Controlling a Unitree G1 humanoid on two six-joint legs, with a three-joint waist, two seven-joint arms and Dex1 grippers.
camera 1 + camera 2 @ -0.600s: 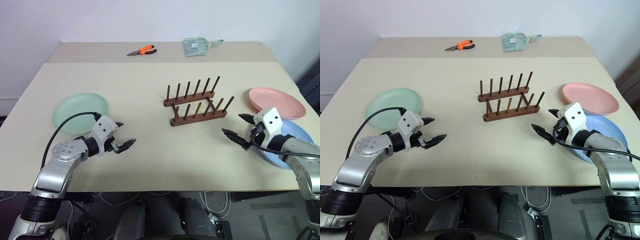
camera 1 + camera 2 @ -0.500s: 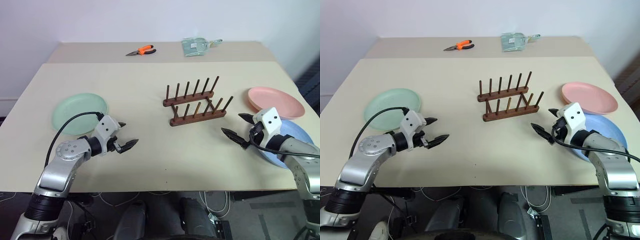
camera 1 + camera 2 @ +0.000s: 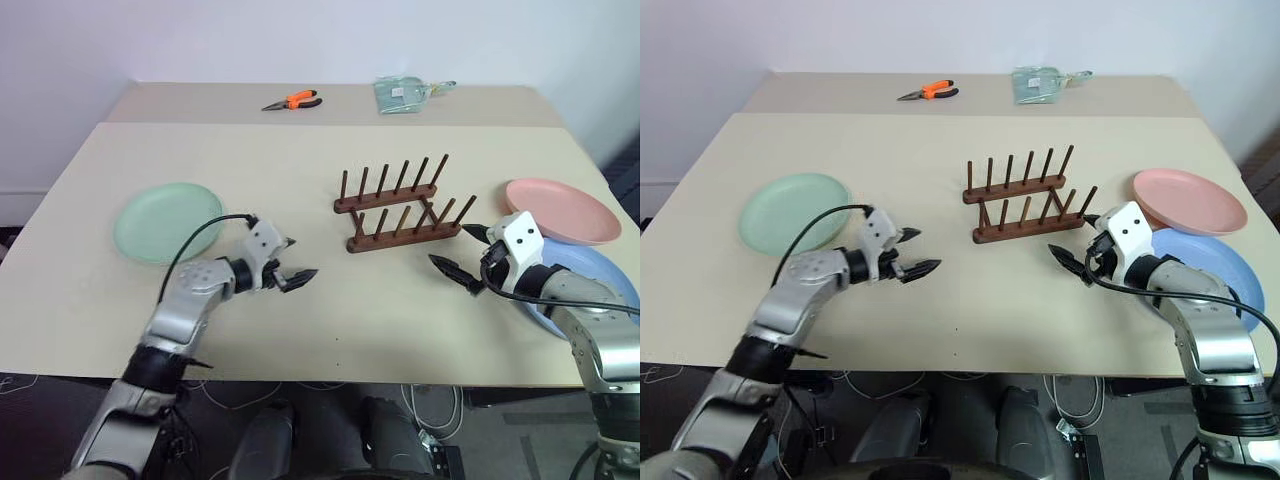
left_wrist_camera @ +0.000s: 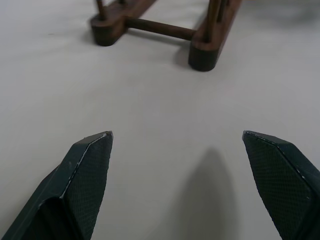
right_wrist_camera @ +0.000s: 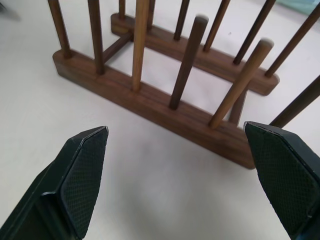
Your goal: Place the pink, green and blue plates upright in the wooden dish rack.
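The wooden dish rack (image 3: 400,205) stands empty at the table's middle right. Flat on the table at the left lies the green plate (image 3: 166,221). At the right, the pink plate (image 3: 562,197) rests partly on the far rim of the blue plate (image 3: 590,290). My left gripper (image 3: 298,258) hovers open over bare table between the green plate and the rack, pointing at the rack's end (image 4: 202,50). Just right of the rack, my right gripper (image 3: 452,247) is open and faces its near rail (image 5: 150,102). Neither gripper holds anything.
Orange-handled pliers (image 3: 292,100) and a clear packet (image 3: 405,93) lie on the far table behind. The table's front edge (image 3: 330,378) runs just below both arms.
My left gripper has moved right, away from the green plate and toward the rack. My right gripper has edged left toward the rack. Both stay open.
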